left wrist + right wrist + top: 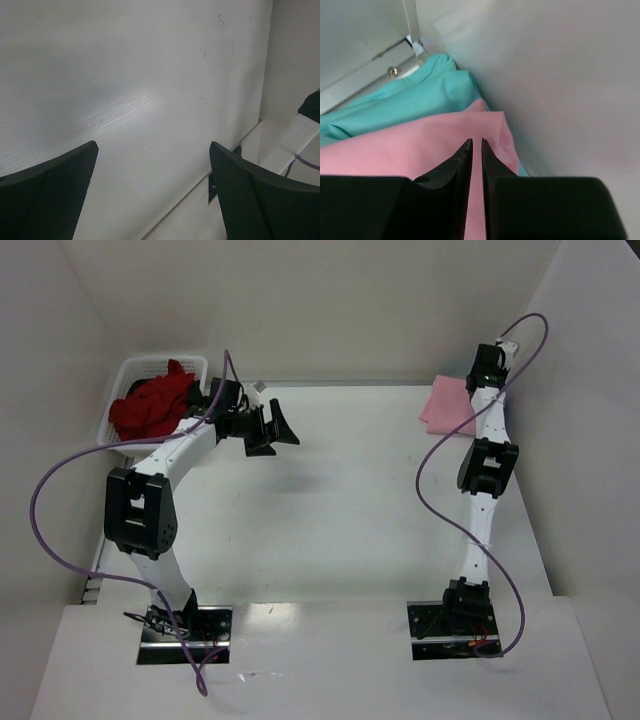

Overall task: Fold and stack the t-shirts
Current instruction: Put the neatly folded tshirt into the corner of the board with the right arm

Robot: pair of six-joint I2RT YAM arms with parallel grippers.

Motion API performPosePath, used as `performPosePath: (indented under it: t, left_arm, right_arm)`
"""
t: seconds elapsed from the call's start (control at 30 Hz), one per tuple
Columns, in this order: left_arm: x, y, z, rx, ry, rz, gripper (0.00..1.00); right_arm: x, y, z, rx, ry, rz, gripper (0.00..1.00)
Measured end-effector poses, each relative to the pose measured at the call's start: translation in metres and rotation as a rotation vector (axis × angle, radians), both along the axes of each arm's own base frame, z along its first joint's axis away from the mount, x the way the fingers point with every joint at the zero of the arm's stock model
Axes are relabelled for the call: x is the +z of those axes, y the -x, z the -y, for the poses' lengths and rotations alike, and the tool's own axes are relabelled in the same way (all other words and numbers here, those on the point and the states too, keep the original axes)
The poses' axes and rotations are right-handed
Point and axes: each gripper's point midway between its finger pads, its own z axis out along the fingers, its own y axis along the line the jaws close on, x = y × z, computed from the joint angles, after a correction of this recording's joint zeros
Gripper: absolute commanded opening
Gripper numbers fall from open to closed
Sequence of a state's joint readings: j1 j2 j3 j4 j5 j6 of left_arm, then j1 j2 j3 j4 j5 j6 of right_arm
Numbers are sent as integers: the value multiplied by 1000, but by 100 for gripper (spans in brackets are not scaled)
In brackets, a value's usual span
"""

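Observation:
A light pink t-shirt [440, 406] lies folded at the table's far right, next to the wall. In the right wrist view it [395, 150] rests on top of a folded teal t-shirt [410, 100]. My right gripper [476, 142] hangs over the pink shirt's right edge with its jaws parted by a narrow slit, and pink cloth shows through the gap. Dark red t-shirts [150, 406] are heaped in the white basket [135, 368] at the far left. My left gripper [270, 430] stands wide open above bare table, nothing between its fingers [60, 170].
Side walls [585, 390] close in the table on the right, left and back. The right arm [485, 490] stretches along the right side. A purple cable [60, 500] loops off the left arm. The table's near edge [200, 180] shows in the left wrist view.

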State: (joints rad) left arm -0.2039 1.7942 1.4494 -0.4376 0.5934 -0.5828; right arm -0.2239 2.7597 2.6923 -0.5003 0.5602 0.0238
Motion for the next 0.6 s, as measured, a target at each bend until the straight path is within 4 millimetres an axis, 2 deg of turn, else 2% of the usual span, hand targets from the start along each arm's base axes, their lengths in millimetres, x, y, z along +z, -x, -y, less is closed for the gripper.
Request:
performPosePath:
  t: [0.17, 0.27, 0.37, 0.6]
  left_arm:
    - [1, -3, 2, -1, 2, 5, 100]
    - [1, -3, 3, -2, 3, 3, 100]
    - [2, -3, 6, 2, 10, -3, 100]
    - [1, -2, 9, 1, 17, 0, 100]
  right_arm:
    - [-37, -1, 1, 8, -19, -43, 18]
    - [-49, -2, 3, 10, -26, -53, 18]
    - [-45, -4, 4, 10, -25, -40, 18]
    - [-21, -16, 4, 34, -29, 38, 23]
